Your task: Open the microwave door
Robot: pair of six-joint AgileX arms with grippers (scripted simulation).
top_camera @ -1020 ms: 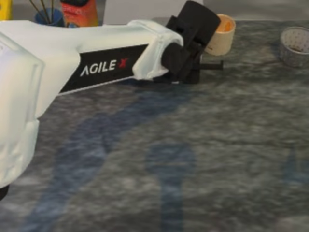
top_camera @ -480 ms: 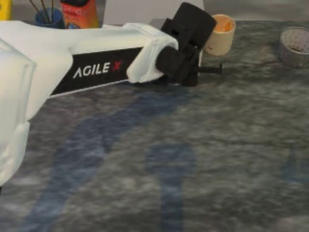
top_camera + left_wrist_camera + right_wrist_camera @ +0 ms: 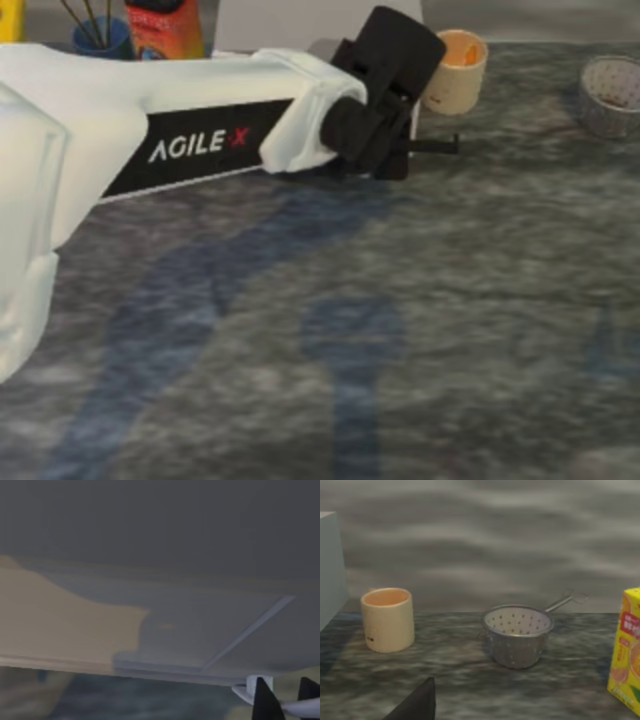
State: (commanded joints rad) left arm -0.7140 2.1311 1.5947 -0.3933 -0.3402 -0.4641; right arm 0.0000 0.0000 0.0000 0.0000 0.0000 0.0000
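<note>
left gripper [image 3: 405, 150] at microwave door [image 3: 200, 630], counter's far middle; arm has eased slightly leftward since a second ago, door looks ajar, beige interior showing. jaw state: cannot tell. right arm parked.

Perforated metal strainer [image 3: 517, 632], matt ceramic-looking cup [image 3: 387, 619], rough mottled grey table [image 3: 450, 300].

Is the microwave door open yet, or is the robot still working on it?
Partly open, it looks like. The left wrist view shows the beige inside of the microwave beside the grey door, so a gap has appeared. In hand: the left gripper is at the door's far edge by the pale handle, next to the cup. Left to do: swing the door wider. The right arm is not in the top view.
</note>
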